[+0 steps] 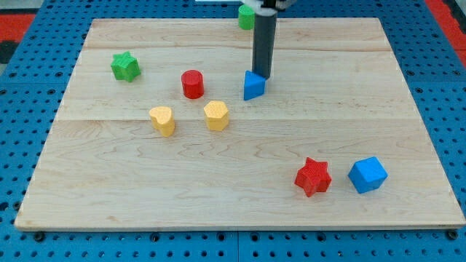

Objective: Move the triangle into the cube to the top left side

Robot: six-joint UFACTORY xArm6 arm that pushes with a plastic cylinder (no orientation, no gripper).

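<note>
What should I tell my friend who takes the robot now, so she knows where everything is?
My tip rests at the blue triangle's upper right edge.
The triangle sits just above the board's middle. The blue cube is far off, at the view's bottom right, beside the red star.
Done: the tip has reached the triangle.
Left: the triangle is not near the cube; it must be pushed down and right to the cube's top left side.

Blue triangle (253, 86) lies upper-centre; blue cube (368, 175) sits far lower-right.
</note>
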